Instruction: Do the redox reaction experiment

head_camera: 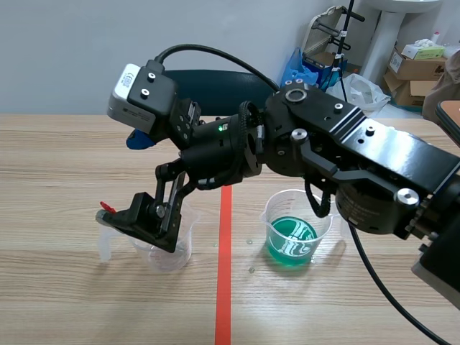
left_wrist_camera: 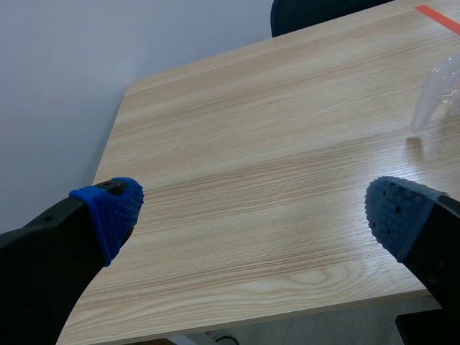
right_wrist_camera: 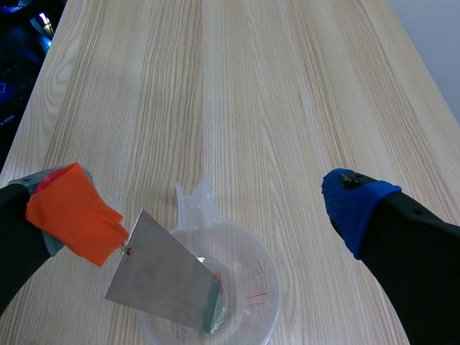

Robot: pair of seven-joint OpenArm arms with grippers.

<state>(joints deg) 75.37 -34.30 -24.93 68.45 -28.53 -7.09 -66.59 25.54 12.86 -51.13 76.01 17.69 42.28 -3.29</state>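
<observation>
Illumination: bright, even light is falling from above onto the bench.
Shadows: soft, faint ones are lying beside the clear beaker.
Glare: pale sheen is showing on the wood.
Focus: grain is rendering sharp.

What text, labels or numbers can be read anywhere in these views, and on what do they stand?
Nothing can be read as words or numbers.
White print on the green-liquid beaker: too blurred to read.
Faint red scale marks on the clear beaker: too small to read.
Labels on the cardboard boxes behind the table: too small to read.
</observation>
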